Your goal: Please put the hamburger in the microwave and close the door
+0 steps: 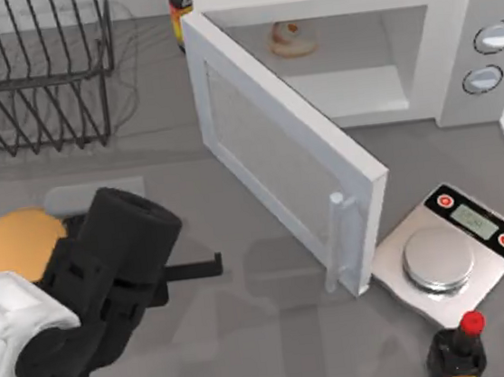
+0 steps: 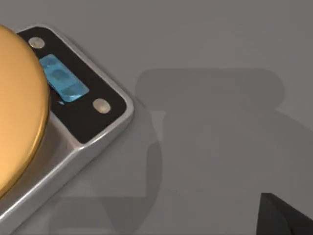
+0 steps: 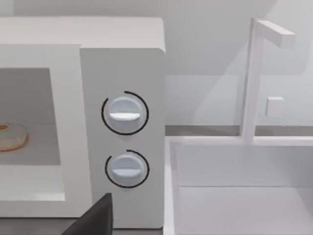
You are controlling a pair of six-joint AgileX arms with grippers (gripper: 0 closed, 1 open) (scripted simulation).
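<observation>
The small round tan hamburger [image 1: 292, 38] already sits deep inside the big white boxy microwave [image 1: 455, 56], so its tall white door [image 1: 275, 149] only needs shutting. My left gripper [image 1: 208, 266] hangs near the desk's left edge; I cannot tell if it is open.

— Far left of the table?
— Wire dish rack [image 1: 29, 68]; dark bottle with a yellow label [image 1: 180, 10] just beside.
— Near left?
— Silver scale [image 2: 93, 132] bearing a flat orange disc [image 1: 17, 244].
— Right side?
— Second scale [image 1: 451, 252], round steel plate, bare. Red-capped bottle [image 1: 457, 352] near. White sink basin [image 3: 234, 186] with tap [image 3: 259, 78] at the far right.
</observation>
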